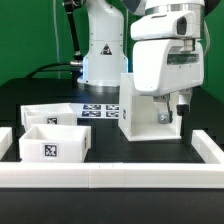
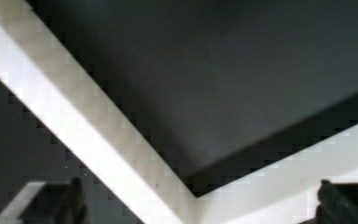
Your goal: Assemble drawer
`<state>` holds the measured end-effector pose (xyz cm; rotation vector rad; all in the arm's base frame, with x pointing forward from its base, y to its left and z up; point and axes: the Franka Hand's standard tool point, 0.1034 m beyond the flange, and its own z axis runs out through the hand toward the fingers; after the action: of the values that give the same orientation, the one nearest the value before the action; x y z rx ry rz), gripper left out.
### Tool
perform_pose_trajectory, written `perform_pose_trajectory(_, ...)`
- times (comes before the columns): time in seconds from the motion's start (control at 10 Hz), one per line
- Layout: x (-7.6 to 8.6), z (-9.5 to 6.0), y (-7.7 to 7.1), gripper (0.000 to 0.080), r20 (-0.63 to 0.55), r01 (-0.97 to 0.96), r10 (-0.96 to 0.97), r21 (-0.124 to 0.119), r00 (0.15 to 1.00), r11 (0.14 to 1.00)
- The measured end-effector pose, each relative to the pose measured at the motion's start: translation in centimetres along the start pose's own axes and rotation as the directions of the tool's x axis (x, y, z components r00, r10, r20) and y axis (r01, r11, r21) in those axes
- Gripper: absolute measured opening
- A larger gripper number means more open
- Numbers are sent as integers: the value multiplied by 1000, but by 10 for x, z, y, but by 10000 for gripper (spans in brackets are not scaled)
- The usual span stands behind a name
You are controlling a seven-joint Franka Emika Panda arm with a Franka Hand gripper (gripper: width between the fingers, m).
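The tall white casing [image 1: 143, 108] stands upright right of the table's middle, open side facing the camera. My gripper [image 1: 172, 108] hangs over its right top edge, fingers reaching down at the casing's rim. In the wrist view the white border rails meet in a corner between my fingertips [image 2: 51, 205], which stand far apart; the gripper [image 2: 197, 205] is open and holds nothing. Two shallow white trays lie at the exterior view's left: one [image 1: 52, 114] farther back, one [image 1: 55, 146] nearer, with a square tag on its front.
The marker board [image 1: 100, 110] lies flat behind the trays, next to the casing. A long low white border rail [image 1: 110, 176] runs along the front and up the right side [image 1: 207, 150]. The robot's base [image 1: 100, 50] stands at the back.
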<state>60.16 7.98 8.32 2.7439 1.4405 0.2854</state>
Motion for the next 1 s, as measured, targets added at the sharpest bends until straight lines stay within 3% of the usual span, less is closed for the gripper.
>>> perform_pose_trajectory(1.0, 0, 0, 0, 650, 1, 0, 0, 0, 1000, 1000)
